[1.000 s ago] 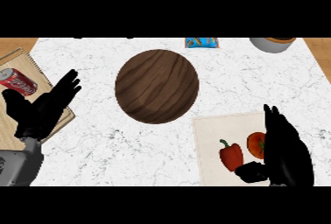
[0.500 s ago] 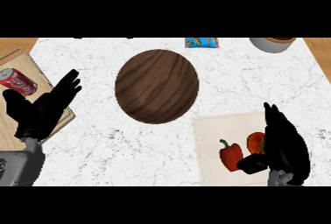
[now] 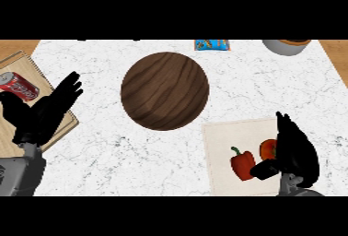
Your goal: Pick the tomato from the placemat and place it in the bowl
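I see the tomato [image 3: 268, 148] lying on the pale placemat [image 3: 224, 138] at the lower right of the white marble bench [image 3: 102, 152]. Only its left part shows, because my right hand [image 3: 296, 154] stands over it and covers the rest. The fingers [image 3: 284, 125] of that hand point up the view, fairly straight and close together, and the thumb [image 3: 263, 169] sticks out to the left below the tomato. I cannot tell whether the hand touches the tomato; nothing is curled round it.

Just left of the tomato, on the same placemat, lies a red bell pepper [image 3: 243, 163] with a green stem.

The wooden bowl [image 3: 165, 91] sits near the middle of the bench, well apart from the placemat, up and to the left of it.

My left hand [image 3: 42, 113] rests open at the left edge, fingers spread and upward, over a wooden board [image 3: 65, 126]. A red can [image 3: 19, 85] lies on that board beside it.

At the far edge I see a blue packet [image 3: 212, 44] and a grey cup [image 3: 287, 46].
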`<state>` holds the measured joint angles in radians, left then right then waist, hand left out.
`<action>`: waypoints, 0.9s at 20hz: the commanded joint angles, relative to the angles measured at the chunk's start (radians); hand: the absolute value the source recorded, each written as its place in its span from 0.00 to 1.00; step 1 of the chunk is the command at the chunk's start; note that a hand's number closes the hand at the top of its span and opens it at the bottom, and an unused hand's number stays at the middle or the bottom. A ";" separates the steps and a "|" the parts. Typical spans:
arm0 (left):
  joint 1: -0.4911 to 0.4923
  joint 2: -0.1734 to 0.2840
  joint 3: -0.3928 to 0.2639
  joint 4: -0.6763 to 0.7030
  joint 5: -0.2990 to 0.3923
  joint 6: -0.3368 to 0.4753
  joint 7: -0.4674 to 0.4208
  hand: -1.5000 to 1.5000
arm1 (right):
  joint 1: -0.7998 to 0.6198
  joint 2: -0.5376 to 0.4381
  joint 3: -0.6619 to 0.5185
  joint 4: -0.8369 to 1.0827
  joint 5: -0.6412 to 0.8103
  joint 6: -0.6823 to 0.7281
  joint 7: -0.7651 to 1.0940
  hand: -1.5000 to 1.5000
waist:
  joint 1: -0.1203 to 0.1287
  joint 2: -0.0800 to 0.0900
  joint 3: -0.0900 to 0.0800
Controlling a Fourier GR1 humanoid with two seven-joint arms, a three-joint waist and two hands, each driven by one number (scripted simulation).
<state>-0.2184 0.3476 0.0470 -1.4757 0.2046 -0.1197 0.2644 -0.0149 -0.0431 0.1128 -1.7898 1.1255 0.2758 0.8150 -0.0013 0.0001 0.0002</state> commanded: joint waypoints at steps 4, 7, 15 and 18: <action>-0.013 -0.045 0.010 -0.052 -0.041 0.005 0.046 0.50 | 0.002 -0.007 -0.041 0.108 -0.017 -0.079 -0.050 0.00 | 0.000 0.000 0.000; -0.023 -0.065 0.027 0.031 -0.058 -0.010 -0.023 0.50 | -0.109 -0.023 -0.091 0.178 -0.042 -0.043 -0.043 0.00 | 0.001 0.000 0.000; 0.046 -0.065 0.032 -0.127 -0.041 -0.035 0.057 0.50 | -0.105 -0.033 -0.137 0.382 -0.049 -0.201 -0.156 0.00 | 0.010 0.000 0.000; -0.033 -0.093 0.033 0.030 -0.080 -0.042 -0.004 0.50 | -0.082 -0.060 -0.140 0.330 -0.074 -0.160 -0.176 1.00 | -0.001 0.001 0.000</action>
<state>-0.2096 0.2747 0.0786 -1.5114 0.1379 -0.1515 0.2880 -0.0878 -0.0941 -0.0049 -1.5354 1.0693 0.1569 0.6874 -0.0016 -0.0061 -0.0079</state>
